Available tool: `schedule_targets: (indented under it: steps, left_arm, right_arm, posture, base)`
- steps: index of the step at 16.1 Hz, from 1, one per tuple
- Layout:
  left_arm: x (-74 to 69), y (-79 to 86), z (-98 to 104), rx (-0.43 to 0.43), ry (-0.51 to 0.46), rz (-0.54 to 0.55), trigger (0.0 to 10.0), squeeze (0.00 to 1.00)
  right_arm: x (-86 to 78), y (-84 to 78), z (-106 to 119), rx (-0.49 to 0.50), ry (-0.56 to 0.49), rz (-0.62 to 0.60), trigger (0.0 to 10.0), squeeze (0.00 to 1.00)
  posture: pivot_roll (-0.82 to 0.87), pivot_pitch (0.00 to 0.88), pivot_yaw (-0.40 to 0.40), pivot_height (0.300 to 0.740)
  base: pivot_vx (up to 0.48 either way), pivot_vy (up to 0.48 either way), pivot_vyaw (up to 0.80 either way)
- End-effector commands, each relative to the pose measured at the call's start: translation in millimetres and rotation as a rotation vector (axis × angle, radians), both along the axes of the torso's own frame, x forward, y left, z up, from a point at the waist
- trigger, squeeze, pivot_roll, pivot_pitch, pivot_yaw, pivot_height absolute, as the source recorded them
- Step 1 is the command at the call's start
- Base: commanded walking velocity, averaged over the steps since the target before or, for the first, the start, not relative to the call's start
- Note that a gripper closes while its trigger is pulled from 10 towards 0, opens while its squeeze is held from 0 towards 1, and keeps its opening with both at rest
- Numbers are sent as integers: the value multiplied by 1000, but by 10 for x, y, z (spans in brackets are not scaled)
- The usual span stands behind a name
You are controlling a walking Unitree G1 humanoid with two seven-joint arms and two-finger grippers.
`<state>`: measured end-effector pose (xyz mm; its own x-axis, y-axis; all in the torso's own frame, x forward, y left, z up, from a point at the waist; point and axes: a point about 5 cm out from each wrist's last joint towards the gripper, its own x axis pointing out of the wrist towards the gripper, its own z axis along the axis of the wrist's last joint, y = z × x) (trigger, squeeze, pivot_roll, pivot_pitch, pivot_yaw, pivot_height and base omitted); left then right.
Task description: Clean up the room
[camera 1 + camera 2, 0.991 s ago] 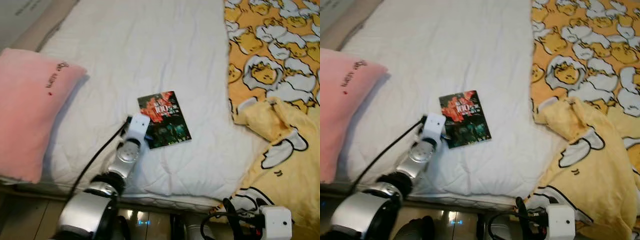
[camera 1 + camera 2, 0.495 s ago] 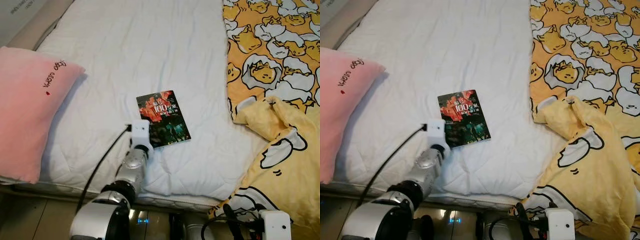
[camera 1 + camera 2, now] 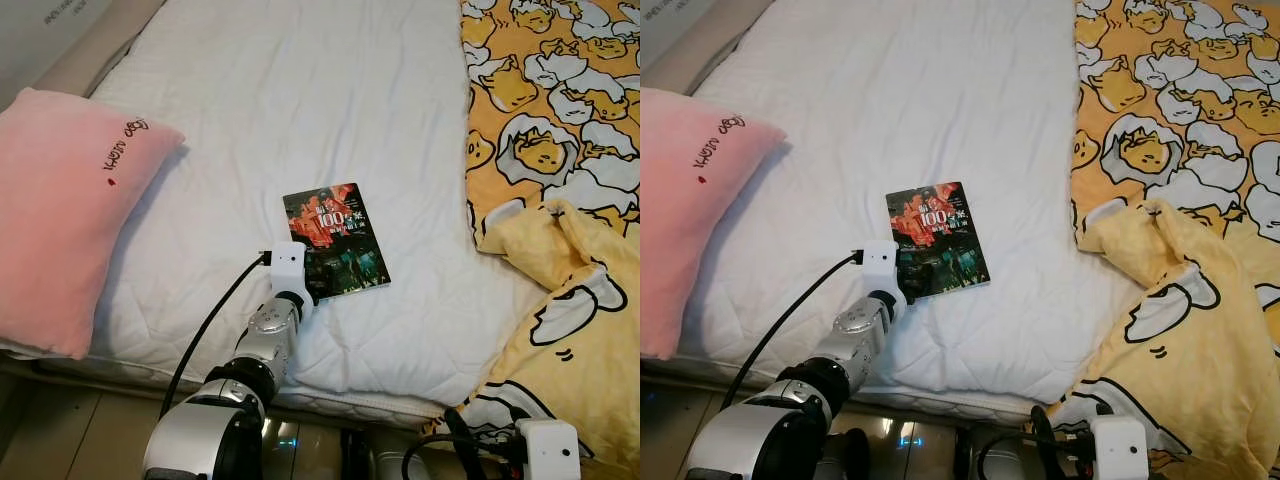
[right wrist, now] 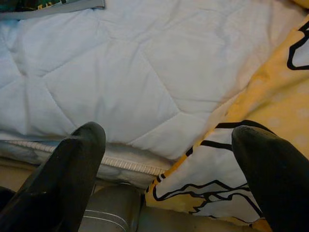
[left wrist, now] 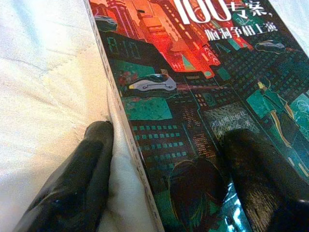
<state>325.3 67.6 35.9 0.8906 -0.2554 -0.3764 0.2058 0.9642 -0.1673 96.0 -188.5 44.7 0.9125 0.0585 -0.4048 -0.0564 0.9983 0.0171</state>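
White quilted mattress (image 3: 300, 90) across the middle, with a dark red-and-teal book (image 3: 336, 239) lying flat near its near edge, cover up. Pink pillow (image 3: 60, 210) at the left, yellow duck-print blanket (image 3: 560, 200) heaped over the right side and spilling off the near edge. Left gripper (image 5: 166, 164) reached out to the near left corner of the book, jaws set apart astride that corner: one finger (image 5: 77, 179) down on the mattress just beside the page edge, the other finger (image 5: 260, 169) resting on the cover, not closed on it. Left arm (image 3: 265, 335) stretched from the near side over the mattress edge, black cable (image 3: 210, 320) trailing along it. Right gripper (image 4: 169, 174) low at the near right, beside the bed's edge, jaws wide with nothing between them, above the mattress edge and the hanging blanket. Tiled floor (image 3: 60, 430) at the near left, below the mattress.
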Motion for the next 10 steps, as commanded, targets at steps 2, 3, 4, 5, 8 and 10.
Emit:
schedule_targets:
  steps: [2,3,4,5,8,10]
  left_arm:
    - [-264,-61,-317,29,173,-91,0,0]
    - [-274,-58,-328,38,177,-104,0,0]
    - [-286,-41,-346,26,191,-95,0,0]
    - [-290,-10,-359,-10,208,-68,0,0]
    - [-322,-43,-384,26,222,-134,0,0]
    - [-310,-96,-351,11,202,-170,0,0]
  right_arm:
    - [-37,-71,-49,-9,39,-19,10000,0]
    - [-35,-73,-51,-9,39,-19,10000,0]
    - [-33,-73,-54,-10,41,-18,10000,0]
    - [-30,-77,-52,-12,41,-21,10000,0]
    - [-36,-90,-40,-17,34,-28,10000,0]
    - [-3,-80,-23,-14,21,-36,10000,0]
  posture:
    - [-209,233,-84,740]
    - [-209,233,-84,740]
    - [-213,235,-82,740]
    - [-219,235,-83,740]
    - [-221,235,-83,740]
    - [-228,228,-78,740]
  base:
    - [0,0,0]
    - [0,0,0]
    - [0,0,0]
    - [0,0,0]
    - [0,0,0]
    - [0,0,0]
